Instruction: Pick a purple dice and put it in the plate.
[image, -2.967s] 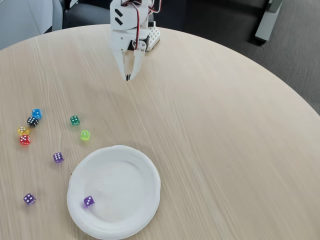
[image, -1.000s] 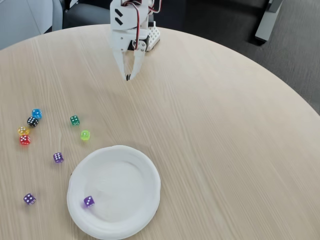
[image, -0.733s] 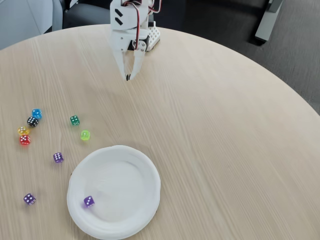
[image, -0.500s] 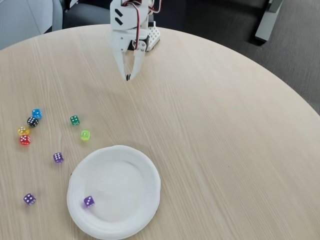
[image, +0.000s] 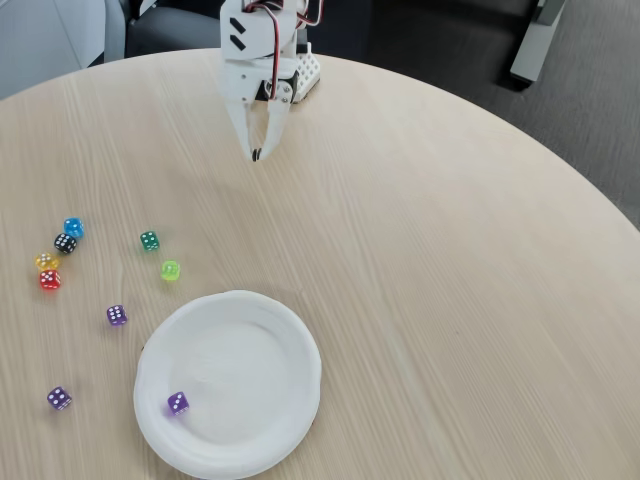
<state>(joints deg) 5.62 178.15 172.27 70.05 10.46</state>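
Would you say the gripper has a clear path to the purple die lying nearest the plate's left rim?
Probably yes: the purple die lies alone on bare table, apart from the plate, and nothing stands between it and the gripper.

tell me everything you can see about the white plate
The plate is round, white and looks like thin paper, with a shallow raised rim and a faintly shaded, slightly dished centre. It lies flat and upright on the light wooden table, near the bottom edge of the fixed view, left of centre. One translucent purple die with white pips rests inside it, close to the lower-left rim. Nothing else touches it; the other dice lie apart on the table to its left.
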